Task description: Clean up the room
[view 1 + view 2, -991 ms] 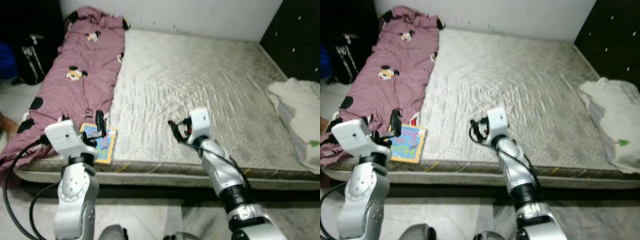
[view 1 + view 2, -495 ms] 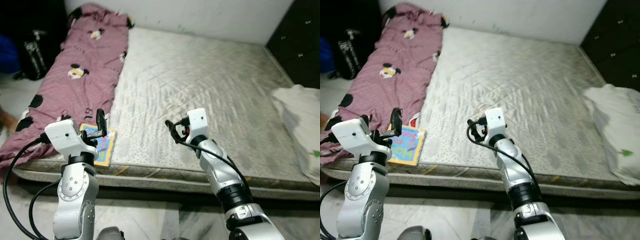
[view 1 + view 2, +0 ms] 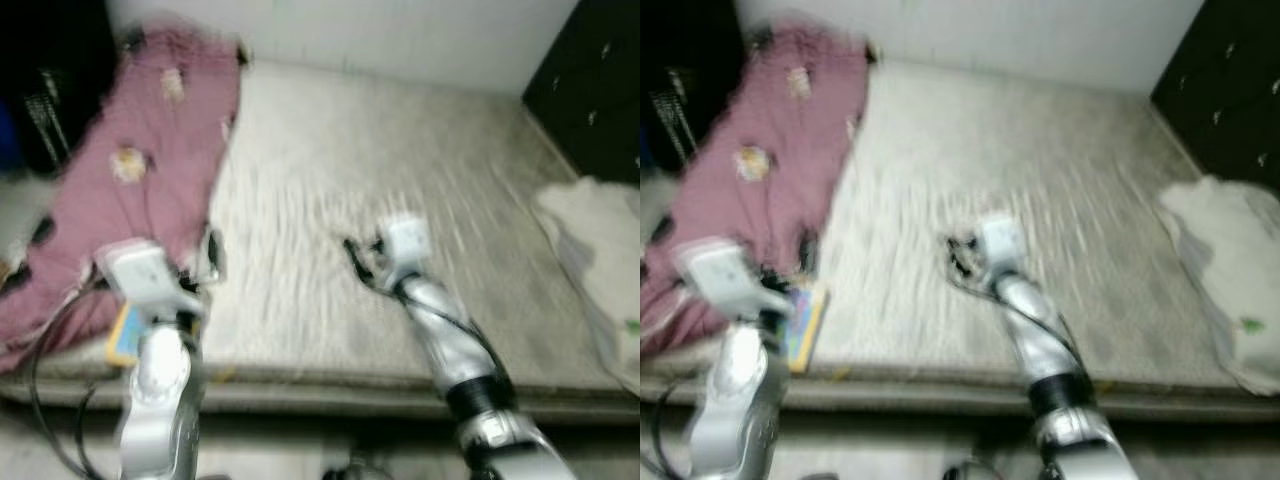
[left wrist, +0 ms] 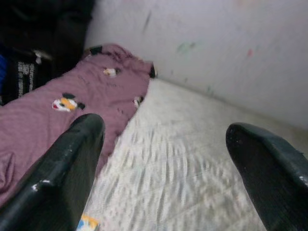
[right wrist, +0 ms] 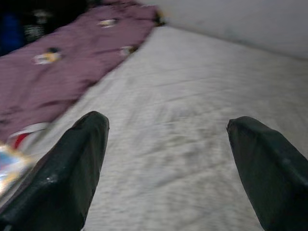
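1. Hovering over the near edge of the mattress, both arms are up and empty: the left gripper has its two black fingers spread wide, and so does the right gripper, nothing between either pair.
2. Lying almost directly below the left gripper, right on the mattress edge, is a thin flat booklet with a bright yellow and blue cover; blur makes it hard to read, but it looks like the nearest thing to tidy.
3. Draped down the left side from 11 o'clock is a soft maroon blanket with cartoon patches, rumpled and spilling over the edge.
4. Sitting bare, the mattress shows a quilted, stitched grey-white surface, creased in the middle.
5. Slumped at 3 o'clock on the bed's right side is a pale, soft bundle, probably bedding, beside a dark cabinet.
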`<state>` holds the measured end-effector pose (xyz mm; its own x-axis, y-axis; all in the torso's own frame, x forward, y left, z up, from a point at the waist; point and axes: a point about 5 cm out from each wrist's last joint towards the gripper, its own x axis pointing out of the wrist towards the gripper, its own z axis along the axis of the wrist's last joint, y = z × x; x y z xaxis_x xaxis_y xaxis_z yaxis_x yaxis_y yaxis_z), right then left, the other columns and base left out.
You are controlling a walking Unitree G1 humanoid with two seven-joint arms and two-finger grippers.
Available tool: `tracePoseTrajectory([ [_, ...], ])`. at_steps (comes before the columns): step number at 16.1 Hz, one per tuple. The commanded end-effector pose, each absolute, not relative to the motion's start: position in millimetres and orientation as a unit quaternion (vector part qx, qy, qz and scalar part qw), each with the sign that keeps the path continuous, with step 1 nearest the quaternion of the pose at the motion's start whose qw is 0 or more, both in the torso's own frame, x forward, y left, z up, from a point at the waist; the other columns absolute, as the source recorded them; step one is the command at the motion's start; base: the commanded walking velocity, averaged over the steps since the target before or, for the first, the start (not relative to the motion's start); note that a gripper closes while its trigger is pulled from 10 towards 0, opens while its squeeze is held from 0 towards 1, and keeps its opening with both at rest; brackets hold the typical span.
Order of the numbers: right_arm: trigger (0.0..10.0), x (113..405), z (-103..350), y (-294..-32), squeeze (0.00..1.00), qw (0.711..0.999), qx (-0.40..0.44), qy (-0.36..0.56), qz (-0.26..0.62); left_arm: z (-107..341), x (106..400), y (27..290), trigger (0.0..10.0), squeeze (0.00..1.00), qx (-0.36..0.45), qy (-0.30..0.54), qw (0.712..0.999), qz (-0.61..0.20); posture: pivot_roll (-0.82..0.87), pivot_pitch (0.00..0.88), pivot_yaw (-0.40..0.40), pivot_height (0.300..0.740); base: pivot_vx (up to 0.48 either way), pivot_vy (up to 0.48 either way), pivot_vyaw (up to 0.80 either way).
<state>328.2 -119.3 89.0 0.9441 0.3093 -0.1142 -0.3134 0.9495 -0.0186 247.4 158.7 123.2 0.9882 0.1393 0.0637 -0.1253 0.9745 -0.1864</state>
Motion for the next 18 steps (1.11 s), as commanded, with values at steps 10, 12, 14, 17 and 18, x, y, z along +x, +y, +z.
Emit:
tracePoseTrajectory([
  [10, 10.0, 260, 86, -194, 0.0, 0.998, -0.04, 0.0, -0.044, 99, 260, 138, 10.0, 0.0, -0.006, -0.022, 0.999, -0.023, -0.1, 0.0, 0.103, 0.74, 0.0, 0.0, 0.0],
  [12, 10.0, 256, 88, -184, 0.0, 0.998, -0.057, -0.004, -0.026, 100, 256, 140, 10.0, 0.0, -0.008, -0.021, 0.999, -0.03, -0.1, 0.0, 0.106, 0.74, 0.0, 0.0, 0.0],
  [14, 10.0, 261, 90, -174, 0.0, 0.999, -0.047, -0.008, -0.01, 99, 249, 148, 10.0, 0.0, -0.006, -0.018, 1.0, -0.018, -0.07, 0.001, 0.108, 0.74, 0.0, 0.0, 0.0],
  [17, 10.0, 269, 87, -162, 0.0, 0.999, -0.025, 0.016, 0.012, 96, 249, 149, 10.0, 0.0, -0.006, -0.004, 1.0, -0.002, -0.05, 0.0, 0.072, 0.74, 0.0, 0.0, -0.27],
  [18, 10.0, 273, 87, -158, 0.0, 0.999, -0.014, 0.022, 0.023, 98, 250, 146, 10.0, 0.0, -0.014, -0.003, 1.0, 0.003, -0.05, 0.0, 0.055, 0.74, 0.0, 0.0, -0.8],
])
